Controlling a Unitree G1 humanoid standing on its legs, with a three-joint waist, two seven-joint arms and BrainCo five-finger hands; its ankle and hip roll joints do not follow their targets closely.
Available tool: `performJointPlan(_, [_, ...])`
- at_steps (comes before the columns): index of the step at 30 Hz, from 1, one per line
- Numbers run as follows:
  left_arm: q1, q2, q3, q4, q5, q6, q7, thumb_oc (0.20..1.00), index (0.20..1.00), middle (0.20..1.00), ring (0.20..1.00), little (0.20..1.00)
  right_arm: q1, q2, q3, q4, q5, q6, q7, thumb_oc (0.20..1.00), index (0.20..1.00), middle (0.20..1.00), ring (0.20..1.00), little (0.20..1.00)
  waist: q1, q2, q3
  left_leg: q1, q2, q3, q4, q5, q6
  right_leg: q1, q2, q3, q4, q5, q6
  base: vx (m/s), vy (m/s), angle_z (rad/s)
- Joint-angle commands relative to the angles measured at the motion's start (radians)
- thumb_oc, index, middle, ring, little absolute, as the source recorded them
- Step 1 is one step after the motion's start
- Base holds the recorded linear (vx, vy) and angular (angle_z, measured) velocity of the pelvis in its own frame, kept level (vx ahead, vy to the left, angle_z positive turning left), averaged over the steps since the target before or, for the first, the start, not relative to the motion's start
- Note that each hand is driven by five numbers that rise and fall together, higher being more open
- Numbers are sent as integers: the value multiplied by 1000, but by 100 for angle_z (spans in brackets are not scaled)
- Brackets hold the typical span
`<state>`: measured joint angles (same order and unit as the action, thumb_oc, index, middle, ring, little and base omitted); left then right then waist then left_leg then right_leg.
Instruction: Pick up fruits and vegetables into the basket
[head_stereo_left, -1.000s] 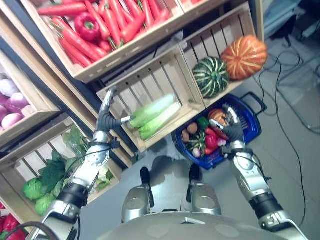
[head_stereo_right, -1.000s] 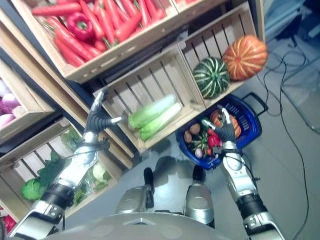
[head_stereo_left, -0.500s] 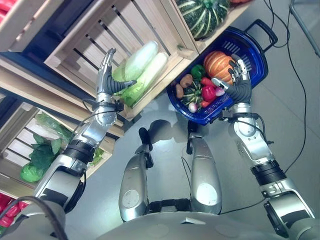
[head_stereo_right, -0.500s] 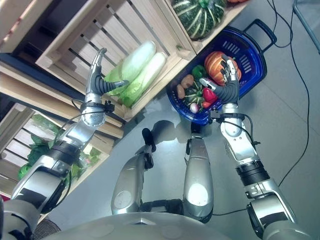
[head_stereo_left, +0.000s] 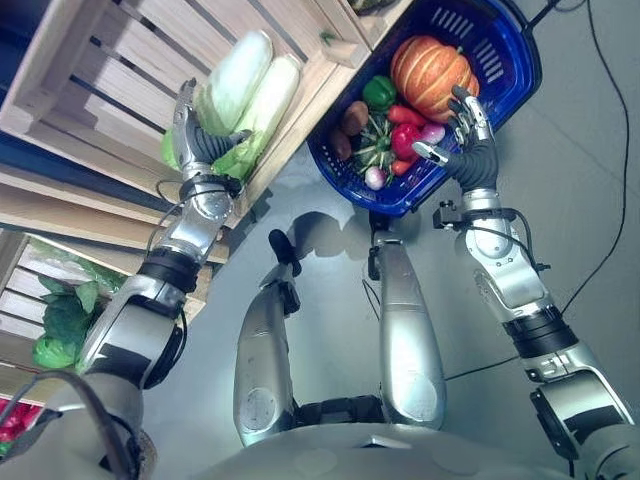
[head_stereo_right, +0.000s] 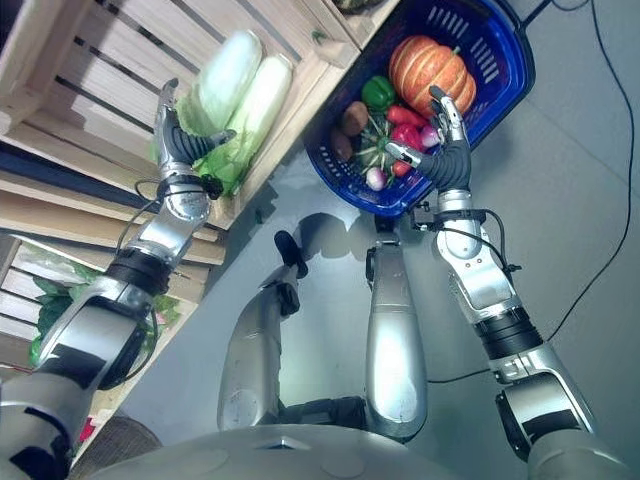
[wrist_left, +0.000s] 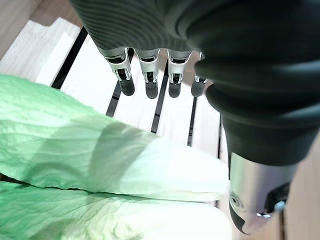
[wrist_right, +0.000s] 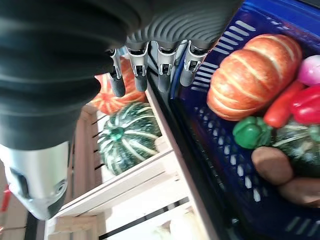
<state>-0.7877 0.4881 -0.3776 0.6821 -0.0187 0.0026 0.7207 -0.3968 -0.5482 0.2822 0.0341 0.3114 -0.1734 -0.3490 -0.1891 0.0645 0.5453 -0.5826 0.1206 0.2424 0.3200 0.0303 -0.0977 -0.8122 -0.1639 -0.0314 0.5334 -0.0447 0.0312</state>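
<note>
Two pale green napa cabbages (head_stereo_left: 238, 85) lie side by side in a wooden slatted crate (head_stereo_left: 100, 90). My left hand (head_stereo_left: 200, 145) is at their leafy end, open, its straight fingers (wrist_left: 146, 82) over the crate slats and its thumb reaching across the nearer cabbage (wrist_left: 75, 150). The blue basket (head_stereo_left: 505, 60) stands on the floor and holds an orange pumpkin (head_stereo_left: 430, 75), a green pepper (head_stereo_left: 378, 92), red peppers (head_stereo_left: 405, 140), a striped squash (head_stereo_left: 375, 150) and potatoes (head_stereo_left: 355, 115). My right hand (head_stereo_left: 470, 155) hovers open at the basket's near rim, holding nothing.
A green striped pumpkin (wrist_right: 125, 142) and an orange pumpkin (wrist_right: 107, 100) sit in a shelf crate beside the basket. A lower crate at the left holds leafy greens (head_stereo_left: 60, 320). Grey floor lies in front of the crates.
The camera has tilted down, shifting the whole picture. My left hand has closed in on the cabbages' leafy end. My right hand stays open by the basket.
</note>
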Motion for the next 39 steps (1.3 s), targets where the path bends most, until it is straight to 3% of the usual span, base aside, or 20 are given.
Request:
performJointPlan(1, [-34,52,84,53,5,14,60,1000,1000,1000,1000,1000,18,-19,-11,-98,-22,-40,24,1000,1000,1000,1000,1000,-40,-4,-25,-81,2,21,92,-31,4,-4,55,-12,60,-76,10,0,0,0])
performJointPlan(8, [-125,98,83,167,-43,74,49,1000,1000,1000,1000,1000,23,-42,-17,-116,6,-49,33,1000,1000,1000,1000,1000,-75,-15,-25,-138,16,34,134,-45,0,-69,64,15,78,-73,10,24,13,-2])
performJointPlan(9, [-138,100,79,195,-51,89,47,1000,1000,1000,1000,1000,27,-43,-11,-115,5,-51,30,1000,1000,1000,1000,1000,-82,-17,-25,-130,18,23,152,-78,-10,-60,65,24,94,-106,18,97,25,-4])
performJointPlan(16, [-194,116,61,270,-69,150,34,1000,1000,1000,1000,1000,12,-44,-10,-107,19,-43,17,1000,1000,1000,1000,1000,-95,-24,-25,-162,24,26,163,-79,-14,-90,68,34,87,-93,22,21,3,-7])
performJointPlan(27, [-246,110,15,415,-207,259,-128,1000,1000,1000,1000,1000,-50,-49,-3,-100,59,-1,17,1000,1000,1000,1000,1000,-111,-27,-25,-203,29,33,181,-85,-19,-132,72,51,79,-79,28,1,4,-2])
performJointPlan(39, [-225,99,17,518,-260,366,-184,1000,1000,1000,1000,1000,-70,-57,0,-95,80,27,6,1000,1000,1000,1000,1000,-112,-34,-25,-227,33,33,187,-82,-21,-152,75,52,73,-73,26,4,4,-3])
